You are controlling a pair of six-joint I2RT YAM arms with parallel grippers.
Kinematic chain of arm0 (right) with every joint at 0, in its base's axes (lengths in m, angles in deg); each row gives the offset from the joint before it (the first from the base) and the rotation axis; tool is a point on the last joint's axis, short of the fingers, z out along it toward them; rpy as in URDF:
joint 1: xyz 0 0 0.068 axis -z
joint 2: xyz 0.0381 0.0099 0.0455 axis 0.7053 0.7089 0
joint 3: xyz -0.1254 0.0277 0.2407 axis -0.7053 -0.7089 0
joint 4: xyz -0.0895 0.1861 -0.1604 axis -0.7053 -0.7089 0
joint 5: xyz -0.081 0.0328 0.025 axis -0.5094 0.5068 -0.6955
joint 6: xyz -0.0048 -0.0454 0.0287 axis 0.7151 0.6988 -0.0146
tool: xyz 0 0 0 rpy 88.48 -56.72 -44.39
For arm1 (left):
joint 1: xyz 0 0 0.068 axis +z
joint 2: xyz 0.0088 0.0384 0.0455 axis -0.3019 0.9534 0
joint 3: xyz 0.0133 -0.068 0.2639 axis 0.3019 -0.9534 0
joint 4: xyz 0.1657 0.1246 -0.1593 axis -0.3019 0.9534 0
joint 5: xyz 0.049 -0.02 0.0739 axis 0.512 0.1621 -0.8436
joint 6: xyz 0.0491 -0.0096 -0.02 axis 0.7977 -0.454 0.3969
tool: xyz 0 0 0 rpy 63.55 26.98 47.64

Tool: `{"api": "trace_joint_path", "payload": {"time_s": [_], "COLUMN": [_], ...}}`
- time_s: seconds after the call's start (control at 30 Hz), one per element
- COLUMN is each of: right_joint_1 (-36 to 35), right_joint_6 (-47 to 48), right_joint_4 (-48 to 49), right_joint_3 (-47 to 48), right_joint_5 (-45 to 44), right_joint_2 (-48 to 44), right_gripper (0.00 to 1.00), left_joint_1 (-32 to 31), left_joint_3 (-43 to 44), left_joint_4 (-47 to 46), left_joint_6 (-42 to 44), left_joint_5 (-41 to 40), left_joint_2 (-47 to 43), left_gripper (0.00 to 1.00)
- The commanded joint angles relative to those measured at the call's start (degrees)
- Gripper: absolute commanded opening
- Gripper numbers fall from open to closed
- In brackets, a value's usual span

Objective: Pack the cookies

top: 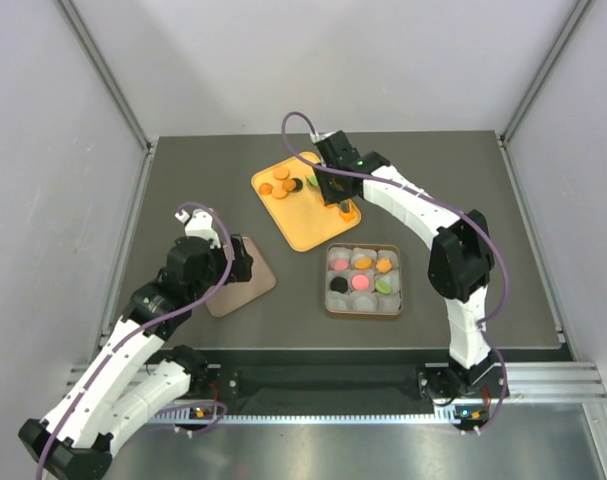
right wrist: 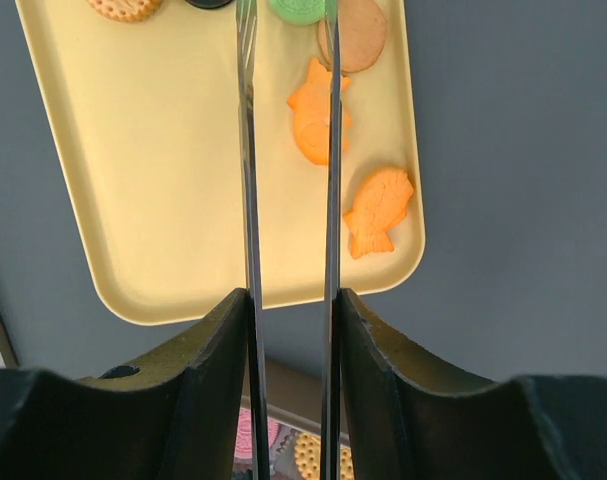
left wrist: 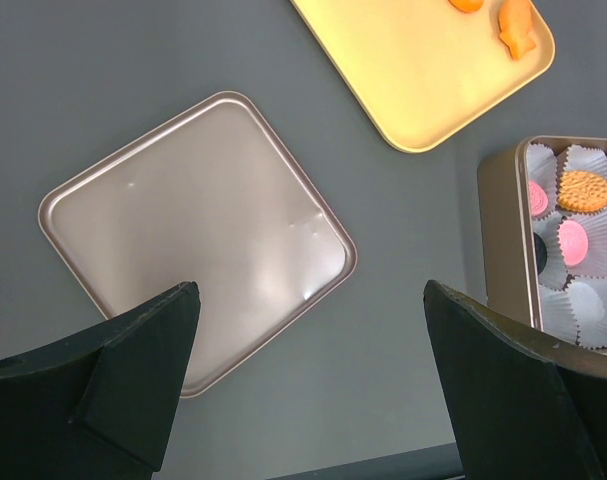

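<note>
A dark surface (top: 183,180) is shared by a yellow tray (top: 305,232) and a square tin (left wrist: 498,230); small flat cookies (top: 281,173) in orange, black, green and pink are laid in both. The left tool (left wrist: 310,295) is spread wide; the right tool's grip cannot be told.

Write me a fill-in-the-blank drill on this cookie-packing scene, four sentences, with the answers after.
1. The right gripper, its grip unclear, is over the yellow ____.
2. The left gripper hangs ____ above the lid of the tin.
3. The orange cookie lowest in the right wrist view is shaped like a ____.
4. In the top view, the tin holds ____ cookies.
Missing words: tray; open; fish; six.
</note>
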Motion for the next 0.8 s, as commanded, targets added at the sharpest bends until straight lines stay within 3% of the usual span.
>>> {"api": "trace_joint_path", "payload": {"time_s": [0.0,0.77], "right_joint_1": [0.52,0.61], "right_joint_6": [0.99,2.39], "right_joint_4": [1.55,-0.03], "right_joint_3": [3.79,8.71], "right_joint_5": [-1.63,-1.98], "right_joint_2": [0.25,5.53], "right_gripper": [0.4,0.45], "left_joint_1": [-0.23,-0.23], "left_joint_3": [-0.03,-0.11], "left_joint_4": [-0.99,-0.9], "left_joint_6": [0.06,-0.03], "left_joint_5": [-0.52,-0.69], "left_joint_2": [-0.09,0.35], "left_gripper": [0.99,0.99]}}
